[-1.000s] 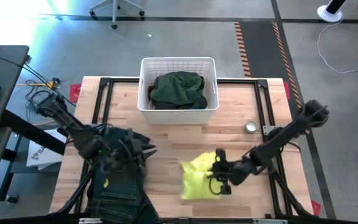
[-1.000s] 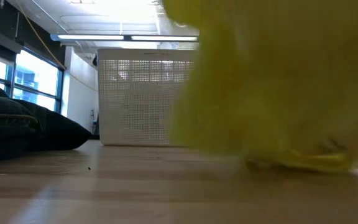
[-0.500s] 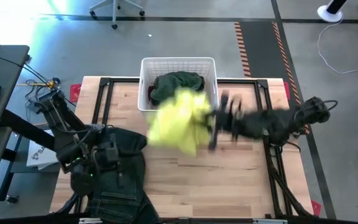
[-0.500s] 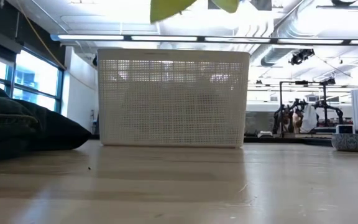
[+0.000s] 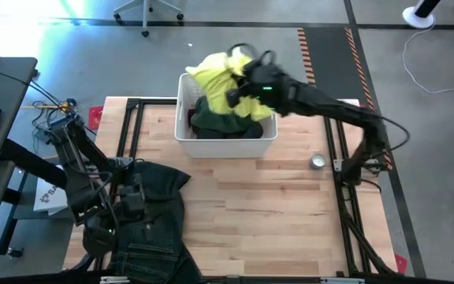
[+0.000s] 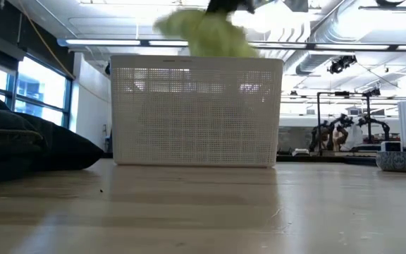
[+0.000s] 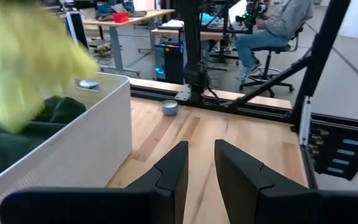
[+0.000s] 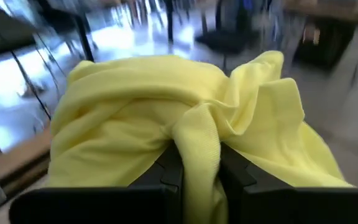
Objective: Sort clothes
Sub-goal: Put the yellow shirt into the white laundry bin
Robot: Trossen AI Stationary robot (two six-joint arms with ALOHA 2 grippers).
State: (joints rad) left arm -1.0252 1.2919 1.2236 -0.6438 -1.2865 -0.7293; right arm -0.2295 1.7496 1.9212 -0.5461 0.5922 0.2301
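Right gripper (image 5: 239, 83) is hanging over the white basket (image 5: 184, 110) at the table's far edge, fingers pinching shut on the yellow shirt (image 5: 215, 75); shirt is dangling bunched above the basket's rim, over the dark green garment (image 5: 225, 114) lying inside; in the low view the shirt (image 6: 199, 32) is showing above the basket top (image 6: 196, 113); left gripper (image 7: 197, 165) is sitting low at the near left, fingers slightly parted and holding nothing, above the dark jeans (image 5: 148, 221) spread on the table (image 5: 290, 213); small grey bowl (image 5: 318, 162) is sitting right of the basket; a seated person (image 7: 272, 31) is showing in the room behind.
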